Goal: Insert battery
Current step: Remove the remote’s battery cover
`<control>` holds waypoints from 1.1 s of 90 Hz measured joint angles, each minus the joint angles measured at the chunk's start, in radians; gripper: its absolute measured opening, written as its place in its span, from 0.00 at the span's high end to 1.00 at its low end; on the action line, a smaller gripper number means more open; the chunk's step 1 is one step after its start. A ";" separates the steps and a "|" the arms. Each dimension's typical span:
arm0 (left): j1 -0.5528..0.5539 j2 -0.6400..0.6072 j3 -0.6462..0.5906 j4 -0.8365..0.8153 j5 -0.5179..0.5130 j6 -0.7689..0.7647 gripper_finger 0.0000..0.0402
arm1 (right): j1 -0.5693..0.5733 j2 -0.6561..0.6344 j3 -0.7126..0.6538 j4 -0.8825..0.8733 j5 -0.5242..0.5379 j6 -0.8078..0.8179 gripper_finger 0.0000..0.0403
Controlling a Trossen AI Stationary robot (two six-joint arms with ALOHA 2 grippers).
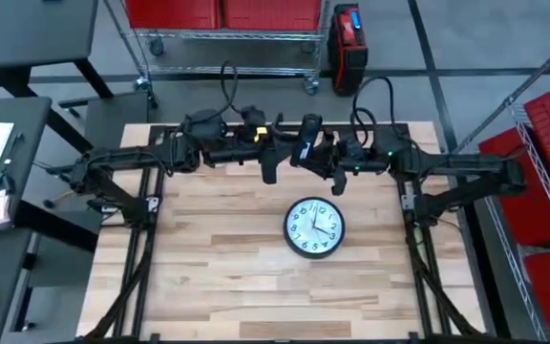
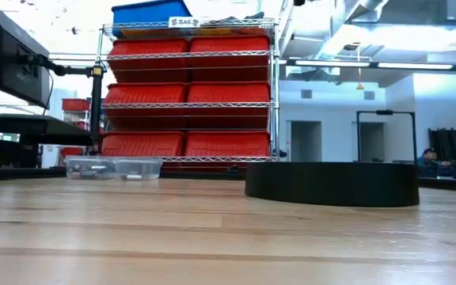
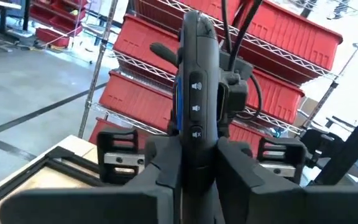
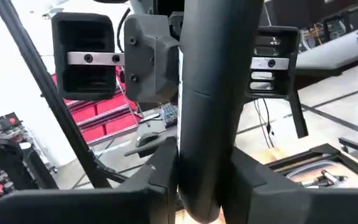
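The wooden table (image 1: pixel 256 277) carries a round clock (image 1: pixel 314 227) lying face up right of centre; in the low view it shows as a low black disc (image 2: pixel 332 184). Both arms are folded at the far edge, well apart from the clock. The left gripper (image 1: pixel 269 172) and right gripper (image 1: pixel 337 182) point toward each other with fingers closed, holding a black handheld device between them. A small clear container (image 2: pixel 114 167) sits at the far left edge. No battery can be made out

I see the clock (image 1: pixel 314 227) lying flat on the table (image 1: pixel 208 277), right of centre, with both arms folded along the far edge behind it.
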 joint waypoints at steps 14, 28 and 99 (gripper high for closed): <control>0.001 0.002 0.000 -0.007 -0.004 0.008 0.79 | -0.001 0.000 0.000 -0.022 -0.002 -0.008 0.84; 0.024 -0.001 0.000 -0.031 0.045 0.022 0.72 | -0.001 -0.001 0.001 -0.083 -0.016 -0.009 0.84; 0.101 0.022 0.001 -0.031 0.260 0.004 0.51 | 0.008 0.036 0.001 -0.102 -0.038 0.006 0.84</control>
